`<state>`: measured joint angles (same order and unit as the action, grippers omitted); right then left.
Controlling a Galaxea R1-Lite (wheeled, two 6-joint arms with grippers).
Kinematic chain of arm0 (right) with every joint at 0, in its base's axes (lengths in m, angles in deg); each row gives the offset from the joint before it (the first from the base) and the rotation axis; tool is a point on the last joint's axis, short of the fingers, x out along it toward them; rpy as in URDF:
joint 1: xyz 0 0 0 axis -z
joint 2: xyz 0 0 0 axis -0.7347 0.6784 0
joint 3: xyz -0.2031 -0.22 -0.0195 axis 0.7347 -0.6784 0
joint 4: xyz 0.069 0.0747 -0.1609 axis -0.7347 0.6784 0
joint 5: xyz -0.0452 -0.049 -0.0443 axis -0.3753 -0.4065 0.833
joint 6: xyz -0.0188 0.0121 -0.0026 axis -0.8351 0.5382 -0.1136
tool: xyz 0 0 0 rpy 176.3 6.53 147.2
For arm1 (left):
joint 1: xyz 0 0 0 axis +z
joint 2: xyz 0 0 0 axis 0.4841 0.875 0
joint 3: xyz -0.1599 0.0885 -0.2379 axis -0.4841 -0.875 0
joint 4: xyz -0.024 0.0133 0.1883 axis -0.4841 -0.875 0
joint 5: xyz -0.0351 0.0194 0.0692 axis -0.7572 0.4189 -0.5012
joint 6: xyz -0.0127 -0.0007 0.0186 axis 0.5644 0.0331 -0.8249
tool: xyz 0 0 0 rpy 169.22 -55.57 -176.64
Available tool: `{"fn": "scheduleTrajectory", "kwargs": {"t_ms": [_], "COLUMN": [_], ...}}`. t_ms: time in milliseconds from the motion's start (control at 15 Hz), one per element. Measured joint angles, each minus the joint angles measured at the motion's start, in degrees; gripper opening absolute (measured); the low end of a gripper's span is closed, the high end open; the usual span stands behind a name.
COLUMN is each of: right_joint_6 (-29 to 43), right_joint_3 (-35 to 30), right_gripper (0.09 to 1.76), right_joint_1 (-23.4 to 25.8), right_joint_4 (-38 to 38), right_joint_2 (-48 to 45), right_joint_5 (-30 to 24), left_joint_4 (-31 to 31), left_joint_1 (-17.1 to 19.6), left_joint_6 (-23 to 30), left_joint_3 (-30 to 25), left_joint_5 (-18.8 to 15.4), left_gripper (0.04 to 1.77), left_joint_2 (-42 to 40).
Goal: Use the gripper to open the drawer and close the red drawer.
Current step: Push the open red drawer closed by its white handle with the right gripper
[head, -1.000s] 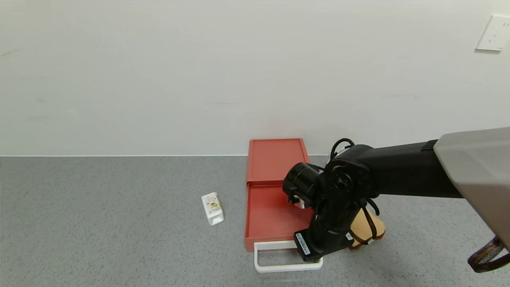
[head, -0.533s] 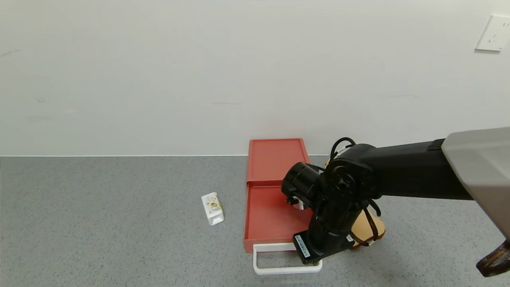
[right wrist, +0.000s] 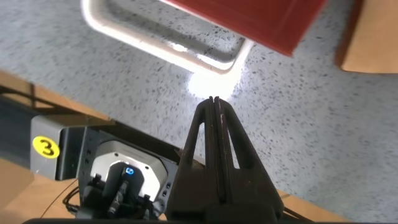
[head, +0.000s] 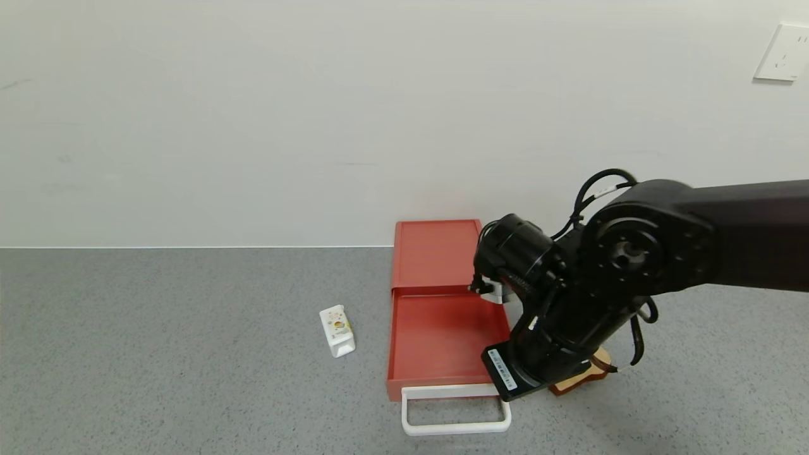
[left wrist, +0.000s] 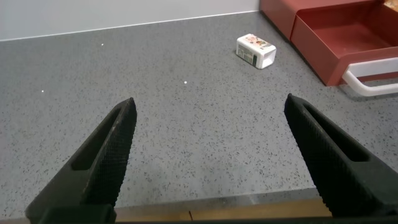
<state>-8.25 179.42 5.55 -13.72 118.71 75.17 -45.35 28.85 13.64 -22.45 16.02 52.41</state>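
Observation:
The brick-red drawer [head: 436,253] stands against the wall with its tray [head: 442,341] slid out toward me and empty. Its white loop handle [head: 455,409] juts from the tray's front over the grey table. My right gripper [right wrist: 212,101] is shut and empty, its pointed black fingers pressed together above the table just off the handle's right corner [right wrist: 233,59]. In the head view the right wrist with its barcode label [head: 505,377] hangs beside the tray's front right corner and hides the fingertips. My left gripper [left wrist: 208,109] is open and empty, well above the table's near edge, far left of the drawer [left wrist: 329,37].
A small white carton [head: 337,330] lies left of the tray; it also shows in the left wrist view [left wrist: 255,50]. A toast slice [head: 584,376] lies right of the tray, mostly hidden under my right arm. The wall with a socket [head: 782,52] stands behind.
My right arm has lifted off the white handle it was at. The tray with its handle sits slightly nearer to me than a second ago.

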Motion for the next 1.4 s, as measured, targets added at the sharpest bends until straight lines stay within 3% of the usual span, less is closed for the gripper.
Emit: {"fn": "scheduleTrajectory", "kwargs": {"t_ms": [267, 533, 733, 1200, 1400], "right_joint_6": [-4.2, -7.6, -11.5, -13.3, -13.2], "right_joint_3": [-2.6, -10.5, -17.7, -26.3, -29.1], "right_gripper": [0.11, 0.11, 0.11, 0.11, 0.11], "right_joint_1": [0.6, 2.4, 4.7, 13.1, 14.4], "right_joint_4": [-1.6, -14.5, -22.6, -30.8, -33.5], "right_joint_2": [-9.8, -17.2, -22.4, -31.1, -32.5], "right_joint_5": [0.6, -0.2, -2.4, -13.3, -13.8], "left_joint_4": [0.0, 0.0, 0.0, 0.0, 0.0], "left_joint_1": [0.0, 0.0, 0.0, 0.0, 0.0], "left_joint_6": [0.0, 0.0, 0.0, 0.0, 0.0], "left_joint_3": [0.0, 0.0, 0.0, 0.0, 0.0], "left_joint_5": [0.0, 0.0, -0.1, -0.1, -0.1], "left_gripper": [1.72, 1.72, 1.72, 1.72, 1.72], "left_joint_2": [0.0, 0.0, 0.0, 0.0, 0.0]}}
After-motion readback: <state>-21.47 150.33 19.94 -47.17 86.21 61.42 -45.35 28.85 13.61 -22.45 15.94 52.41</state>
